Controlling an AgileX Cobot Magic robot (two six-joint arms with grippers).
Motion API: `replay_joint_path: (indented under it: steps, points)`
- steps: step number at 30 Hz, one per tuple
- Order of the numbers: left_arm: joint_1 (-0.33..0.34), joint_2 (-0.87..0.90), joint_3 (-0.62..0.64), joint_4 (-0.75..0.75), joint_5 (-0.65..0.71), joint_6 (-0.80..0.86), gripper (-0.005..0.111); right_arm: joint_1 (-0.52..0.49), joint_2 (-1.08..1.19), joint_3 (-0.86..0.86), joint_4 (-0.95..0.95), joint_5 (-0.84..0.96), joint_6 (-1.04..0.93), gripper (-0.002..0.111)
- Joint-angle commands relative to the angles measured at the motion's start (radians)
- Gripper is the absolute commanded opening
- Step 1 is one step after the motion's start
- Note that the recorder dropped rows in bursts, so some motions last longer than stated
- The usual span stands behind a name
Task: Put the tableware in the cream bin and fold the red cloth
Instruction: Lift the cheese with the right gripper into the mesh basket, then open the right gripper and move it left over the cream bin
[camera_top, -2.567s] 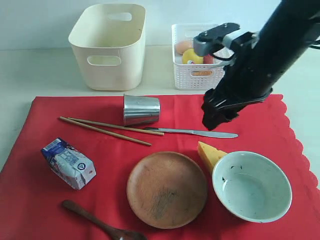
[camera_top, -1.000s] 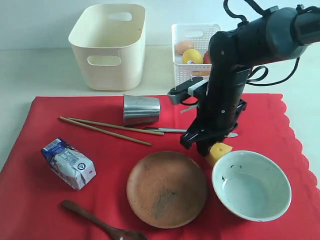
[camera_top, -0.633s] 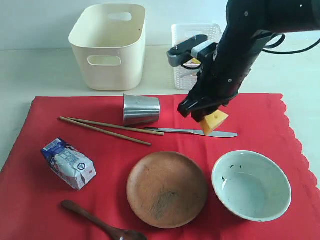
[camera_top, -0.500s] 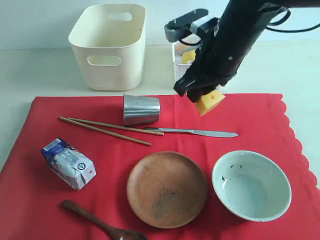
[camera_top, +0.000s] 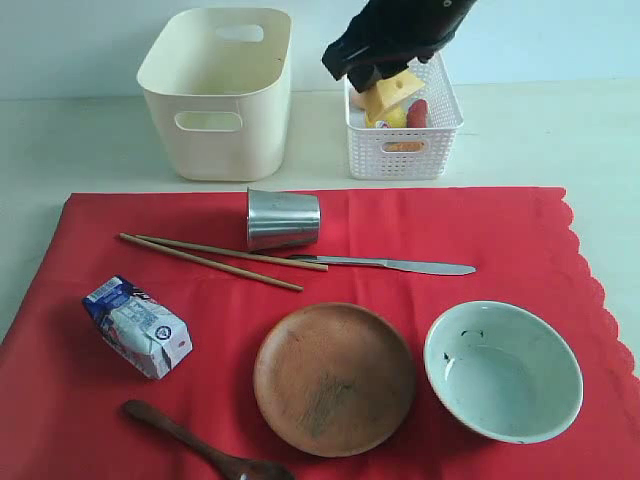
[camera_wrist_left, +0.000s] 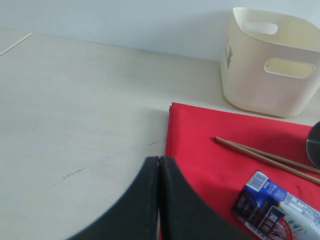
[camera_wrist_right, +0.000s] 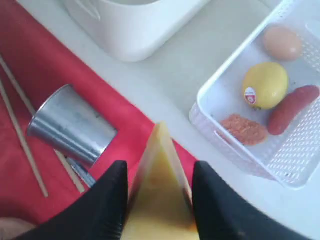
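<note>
R. claw (camera_top: 378, 80) clamped on yellow cheese wedge (camera_wrist_right: 160, 197), raised near white lattice basket (camera_top: 405, 152). L. claw (camera_wrist_left: 159, 197): fingers together, over bare worktop (camera_wrist_left: 75, 125) beside red cloth (camera_top: 560, 235). Cloth lies flat, carrying steel tumbler (camera_top: 282, 219) on its side, chopsticks (camera_top: 215, 258), knife (camera_top: 400, 266), wooden plate (camera_top: 333, 380), bowl (camera_top: 503, 371), spoon (camera_top: 200, 450) and milk carton (camera_top: 137, 326). Cream bin (camera_top: 225, 155) stands off cloth, beside basket.
</note>
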Motion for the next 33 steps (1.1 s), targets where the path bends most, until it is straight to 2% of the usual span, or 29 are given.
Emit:
replay_joint_path:
  steps: [1, 14, 21, 27, 30, 33]
  points:
    - [0.002, -0.006, 0.002, 0.004, -0.007, -0.001, 0.0, -0.053, 0.05, -0.052, -0.004, -0.05, 0.001, 0.0]
    - [0.002, -0.006, 0.002, 0.004, -0.007, -0.001, 0.0, -0.189, 0.314, -0.281, 0.112, -0.152, -0.008, 0.0]
    - [0.002, -0.006, 0.002, 0.004, -0.007, -0.001, 0.0, -0.204, 0.486, -0.432, 0.136, -0.157, -0.01, 0.0]
    - [0.002, -0.006, 0.002, 0.004, -0.007, -0.001, 0.0, -0.204, 0.578, -0.485, 0.232, -0.155, -0.029, 0.0]
    - [0.002, -0.006, 0.002, 0.004, -0.007, -0.001, 0.0, -0.204, 0.596, -0.487, 0.246, -0.157, -0.052, 0.008]
    - [0.002, -0.006, 0.002, 0.004, -0.007, -0.001, 0.0, -0.204, 0.603, -0.487, 0.246, -0.157, -0.052, 0.024]
